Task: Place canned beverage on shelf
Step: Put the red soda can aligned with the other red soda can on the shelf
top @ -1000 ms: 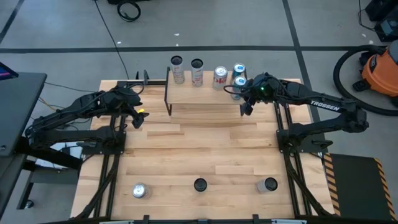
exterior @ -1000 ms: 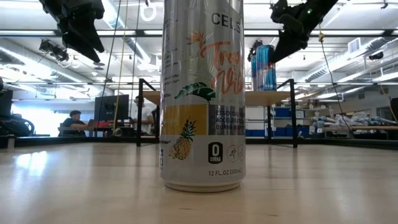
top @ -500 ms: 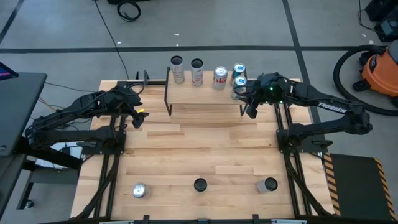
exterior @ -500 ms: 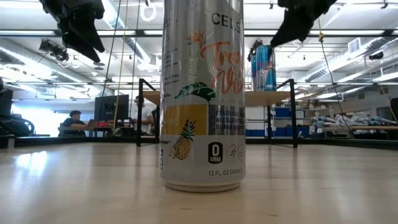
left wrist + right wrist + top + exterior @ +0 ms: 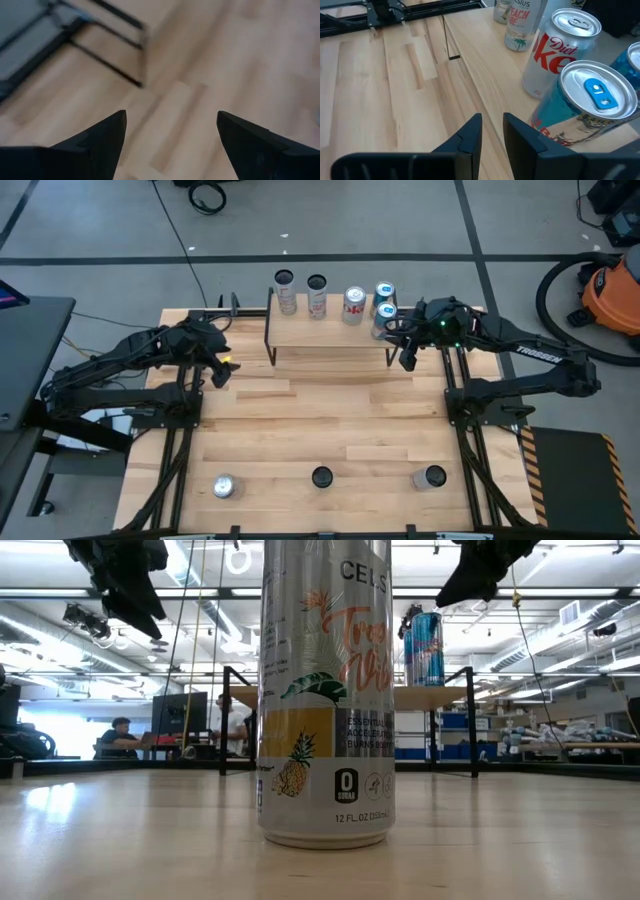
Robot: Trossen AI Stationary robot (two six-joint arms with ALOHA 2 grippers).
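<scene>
Five cans sit on the shelf (image 5: pixel 330 330) already, three more wait at the counter's (image 5: pixel 320 420) near edge. Right gripper (image 5: pixel 406 356) off the shelf's right end, fingers closed, empty. Left gripper (image 5: pixel 222 370) left of the shelf, fingers open.

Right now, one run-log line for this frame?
right end effector: shut, empty, beside shelf | left end effector: open, empty, starting to move, left of shelf | shelf: five cans | table: three cans at near edge
</scene>
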